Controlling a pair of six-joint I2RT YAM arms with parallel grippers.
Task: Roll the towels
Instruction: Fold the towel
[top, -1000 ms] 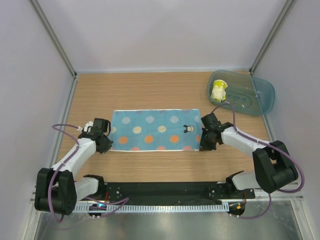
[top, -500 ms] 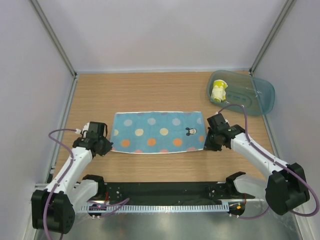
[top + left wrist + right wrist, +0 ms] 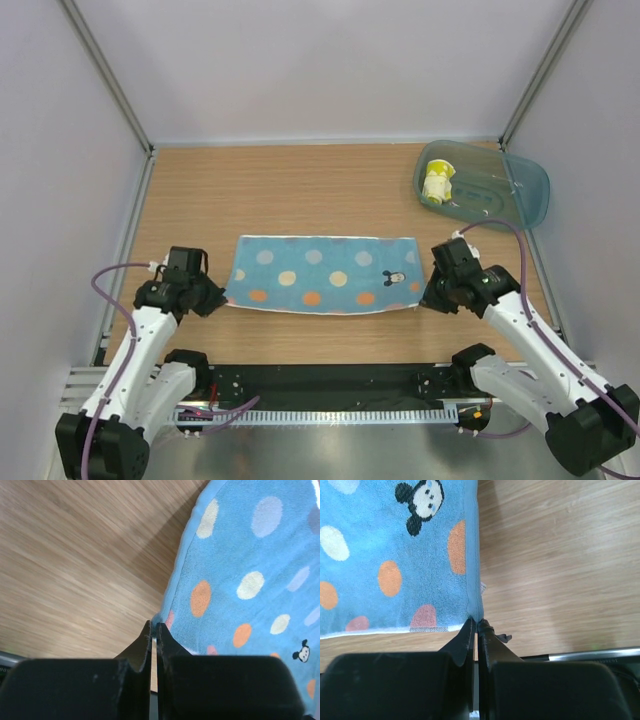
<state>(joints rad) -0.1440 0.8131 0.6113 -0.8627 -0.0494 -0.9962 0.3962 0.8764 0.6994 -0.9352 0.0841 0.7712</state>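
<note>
Wooden tabletop (image 3: 300,190), walled in white, is occupied at its centre by a blue polka-dot towel (image 3: 320,272), which is spread open lengthwise between the two arms. A translucent blue tub (image 3: 528,195) is seen at the far right corner, well apart from the towel, with a small yellow-and-white item (image 3: 437,183) inside. The towel's near left corner is pinched by the left gripper (image 3: 153,626), its fingers pressed together on the cloth. The near right corner is likewise clamped by the right gripper (image 3: 474,622).
</note>
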